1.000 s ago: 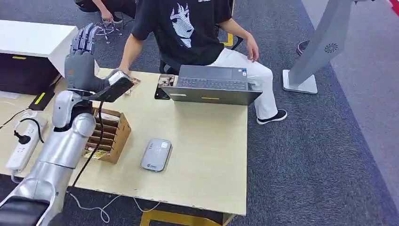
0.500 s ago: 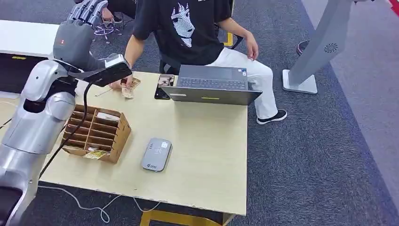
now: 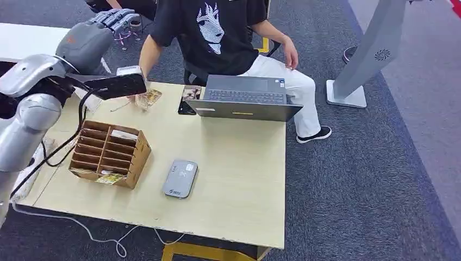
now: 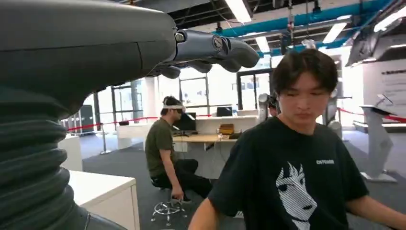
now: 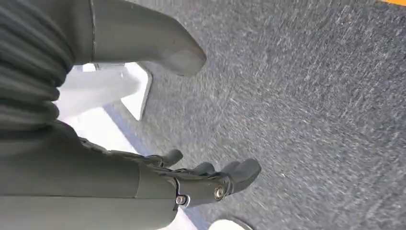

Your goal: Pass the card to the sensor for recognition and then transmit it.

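On the light wooden table stands an open dark laptop at the far edge, with its keyboard facing the person in a black printed T-shirt who sits behind the table. A brown cardboard organizer with many compartments stands on the left part of the table, and a few paper items lie in its near compartments. The grey card sensor lies flat near the front of the table, just right of the organizer and apart from it.

The person's hand rests at the far left edge of the table, touching some small cards with brownish printed faces; what is printed on them is too small to tell. A white power strip with a black cable lies on the table at its left end.

The left hand is raised high above the far left corner of the table, with fingers stretched and slightly apart, holding nothing. The right hand hangs over the grey carpet floor, its fingers loosely bent and apart, holding nothing.
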Controlling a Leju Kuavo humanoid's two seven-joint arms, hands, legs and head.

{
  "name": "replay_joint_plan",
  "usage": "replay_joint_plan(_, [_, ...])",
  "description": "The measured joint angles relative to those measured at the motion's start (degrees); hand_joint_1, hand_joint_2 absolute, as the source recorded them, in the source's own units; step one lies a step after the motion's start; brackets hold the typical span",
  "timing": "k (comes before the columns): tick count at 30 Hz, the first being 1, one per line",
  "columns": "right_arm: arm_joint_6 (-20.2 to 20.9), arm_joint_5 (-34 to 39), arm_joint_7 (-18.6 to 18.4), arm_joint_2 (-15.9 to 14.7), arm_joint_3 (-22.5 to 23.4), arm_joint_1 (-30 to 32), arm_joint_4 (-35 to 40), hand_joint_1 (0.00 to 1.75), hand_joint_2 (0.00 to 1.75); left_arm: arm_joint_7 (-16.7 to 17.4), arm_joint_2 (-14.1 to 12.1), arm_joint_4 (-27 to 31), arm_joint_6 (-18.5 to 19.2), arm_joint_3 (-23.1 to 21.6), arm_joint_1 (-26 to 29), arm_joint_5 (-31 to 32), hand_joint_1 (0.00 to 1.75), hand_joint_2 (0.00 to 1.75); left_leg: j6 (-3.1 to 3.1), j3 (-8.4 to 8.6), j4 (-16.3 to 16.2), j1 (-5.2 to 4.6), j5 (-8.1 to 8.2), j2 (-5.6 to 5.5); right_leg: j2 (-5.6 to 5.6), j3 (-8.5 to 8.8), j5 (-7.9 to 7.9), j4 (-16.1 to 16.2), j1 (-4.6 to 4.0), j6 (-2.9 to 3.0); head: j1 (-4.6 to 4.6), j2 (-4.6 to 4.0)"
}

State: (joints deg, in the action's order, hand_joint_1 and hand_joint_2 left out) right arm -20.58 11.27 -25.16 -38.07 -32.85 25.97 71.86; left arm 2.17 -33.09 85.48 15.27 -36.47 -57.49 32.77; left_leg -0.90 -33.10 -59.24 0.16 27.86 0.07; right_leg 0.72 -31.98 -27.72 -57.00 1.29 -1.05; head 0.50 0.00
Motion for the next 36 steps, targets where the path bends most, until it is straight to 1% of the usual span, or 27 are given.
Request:
replay_joint_plan(2, [-1.2, 1.3, 0.0, -0.4, -0.9, 0.3, 0.7, 0.00, 1.75, -1.1, -2.6, 2.1, 1.9, -1.5, -0.5, -2.7, 0.00, 1.75, 0.00, 0.01, 0.0, 0.00, 0.00, 0.11, 0.11, -0.01, 0.00, 0.0, 0.00, 0.00, 0.00, 0.00])
replay_joint_plan(4, [-2.4, 2.9, 0.2, -0.9, -2.2, 0.4, 1.2, 0.00, 1.75, -2.2, -5.9, 4.3, 4.1, -2.9, -0.6, -6.0, 0.00, 1.75, 0.00, 0.01, 0.0, 0.00, 0.00, 0.13, 0.15, -0.02, 0.00, 0.0, 0.00, 0.00, 0.00, 0.00])
replay_joint_plan(5, [-3.1, 3.8, 0.2, -1.3, -3.0, 0.3, 1.4, 0.00, 1.75, -3.0, -8.2, 5.7, 5.5, -3.3, -0.5, -8.6, 0.00, 1.75, 0.00, 0.00, 0.0, 0.00, 0.00, 0.13, 0.17, -0.02, 0.00, 0.0, -0.01, 0.00, 0.00, 0.00])
replay_joint_plan(7, [-4.0, 4.9, 0.4, -2.1, -4.6, 0.0, 1.5, 0.00, 1.75, -4.1, -11.8, 8.1, 7.1, -4.1, -0.3, -13.0, 0.00, 1.75, 0.01, -0.01, 0.0, 0.00, 0.00, 0.16, 0.18, -0.05, 0.00, 0.0, -0.01, 0.01, 0.00, -0.02])
replay_joint_plan(10, [-4.6, 5.7, 0.5, -2.8, -6.9, -0.7, 1.5, 0.00, 1.75, -4.9, -16.2, 11.3, 7.7, -4.5, 0.5, -15.8, 0.00, 1.75, 0.01, -0.02, 0.0, 0.01, 0.00, 0.13, 0.16, -0.05, -0.01, 0.0, -0.01, 0.01, -0.02, 0.00])
replay_joint_plan(13, [-5.2, 5.9, 0.5, -3.3, -8.9, -1.9, 1.5, 0.00, 1.75, -5.4, -19.7, 13.6, 7.2, -4.6, 2.4, -17.3, 0.00, 1.75, 0.01, -0.02, 0.0, 0.01, 0.00, 0.12, 0.14, -0.04, -0.02, 0.0, 0.00, 0.01, 0.02, -0.02])
replay_joint_plan(15, [-5.7, 7.0, 0.5, -3.5, -10.4, -2.8, 1.4, 0.00, 1.75, -6.4, -22.3, 15.0, 5.7, -4.5, 5.4, -18.1, 0.00, 1.75, 0.01, 0.03, 0.0, -0.01, 0.01, 0.15, 0.18, 0.00, -0.02, 0.0, 0.02, 0.01, 0.02, 0.00])
replay_joint_plan(17, [-6.5, 8.1, 0.6, -3.6, -11.7, -3.3, 1.4, 0.00, 1.75, -7.2, -25.0, 16.5, 3.9, -3.7, 10.3, -18.5, 0.00, 1.75, 0.01, 0.03, 0.1, -0.01, 0.01, 0.17, 0.21, 0.01, -0.02, 0.0, 0.02, 0.01, 0.02, 0.00])
replay_joint_plan(20, [-8.5, 10.0, 0.6, -4.0, -14.2, -4.1, 1.5, 0.00, 1.75, -9.0, -28.6, 18.9, -1.1, 2.2, 22.9, -16.9, 0.00, 1.75, 0.04, 0.07, 0.1, -0.03, 0.04, 0.27, 0.28, -0.03, -0.04, 0.0, 0.02, 0.04, -0.09, 0.00])
replay_joint_plan(21, [-9.3, 10.8, 0.6, -4.2, -15.1, -4.3, 1.5, 0.00, 1.75, -9.4, -29.3, 19.7, -2.2, 4.7, 27.3, -15.7, 0.00, 1.75, 0.04, 0.06, 0.1, -0.03, 0.04, 0.26, 0.28, -0.04, -0.07, 0.0, 0.01, 0.05, -0.09, -0.02])
replay_joint_plan(23, [-10.7, 12.0, 0.8, -4.7, -16.8, -4.5, 1.6, 0.00, 1.75, -10.1, -30.3, 21.3, -2.7, 9.9, 34.6, -13.9, 0.00, 1.75, 0.02, 0.04, 0.1, 0.00, 0.05, 0.21, 0.21, -0.04, -0.12, 0.0, 0.01, 0.09, -0.11, 0.00])
replay_joint_plan(28, [-13.0, 14.7, 1.4, -5.7, -20.5, -5.7, 2.1, 0.00, 1.75, -10.1, -31.0, 24.3, -1.3, 19.7, 46.7, -11.0, 0.00, 1.75, 0.01, 0.03, 0.1, -0.01, 0.06, 0.16, 0.17, -0.02, -0.13, 0.0, 0.03, 0.07, -0.07, 0.00])
replay_joint_plan(31, [-14.0, 16.3, 1.8, -6.5, -23.1, -6.3, 2.4, 0.00, 1.75, -10.1, -30.7, 25.4, -0.8, 24.8, 51.7, -9.2, 0.00, 1.75, 0.01, 0.02, 0.1, -0.01, 0.06, 0.12, 0.11, 0.01, -0.13, 0.0, 0.02, 0.06, -0.07, 0.00])
replay_joint_plan(34, [-14.3, 17.0, 2.1, -7.0, -24.4, -6.8, 2.5, 0.00, 1.75, -10.1, -30.5, 26.1, -0.5, 27.4, 54.0, -8.7, 0.00, 1.75, 0.01, 0.03, 0.1, -0.01, 0.05, 0.09, 0.07, 0.03, -0.12, 0.0, 0.02, 0.06, -0.09, 0.00])
replay_joint_plan(36, [-14.4, 17.4, 2.4, -7.2, -24.9, -7.1, 2.5, 0.00, 1.75, -10.2, -30.2, 26.1, -0.2, 28.3, 54.5, -8.2, 0.00, 1.75, 0.01, 0.03, 0.1, -0.01, 0.05, 0.06, 0.05, 0.05, -0.12, 0.0, 0.02, 0.06, -0.04, 0.00])
